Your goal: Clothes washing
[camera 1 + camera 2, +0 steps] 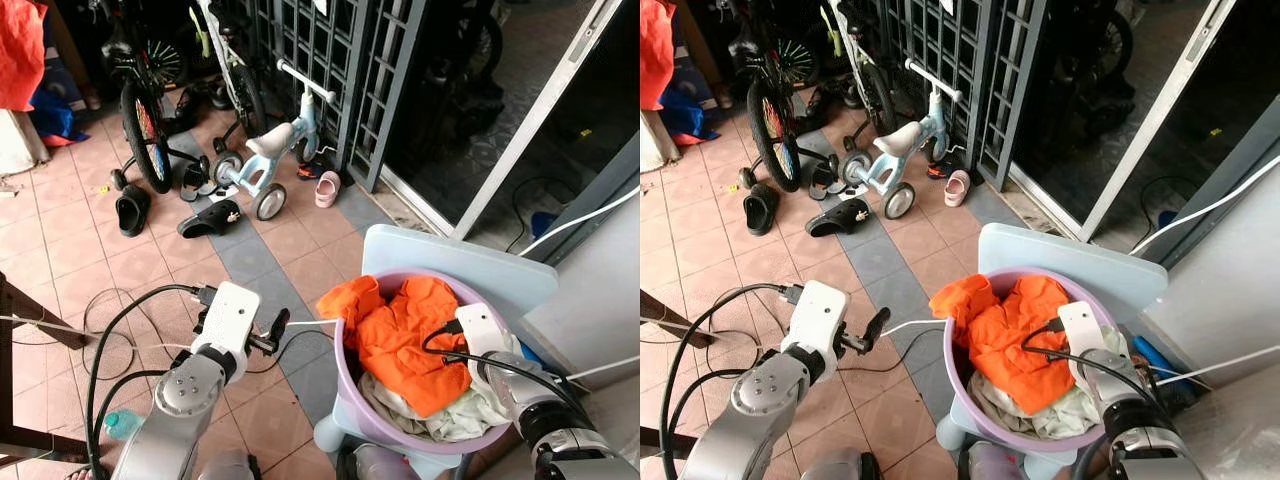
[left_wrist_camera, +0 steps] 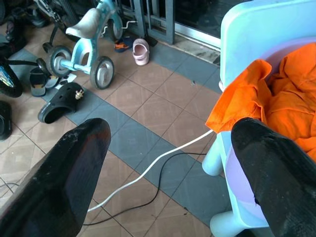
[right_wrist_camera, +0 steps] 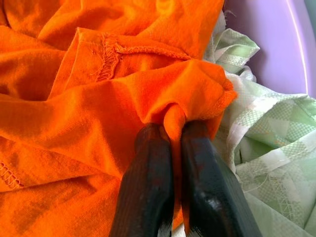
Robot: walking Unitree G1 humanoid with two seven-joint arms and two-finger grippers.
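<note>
Right gripper (image 3: pixel 173 128): your fingers are pinched on a fold of the orange cloth (image 1: pixel 420 340)
Cloth: in the purple basin (image 1: pixel 345 385) on a blue chair (image 1: pixel 480 265)
Left gripper (image 2: pixel 168 163): spread wide; nothing held; beside the basin

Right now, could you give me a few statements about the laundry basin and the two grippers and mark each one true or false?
1. The right gripper is shut on a fold of the orange garment. True.
2. The left gripper is also holding the orange garment. False: its fingers are open, apart from the cloth, beside the basin over the tiled floor.
3. The purple basin sits on a light blue plastic chair. True.
4. The basin holds nothing but orange cloth. False: a pale green checked cloth lies beside and under it.
5. A white cable runs across the floor toward the chair. True.
</note>
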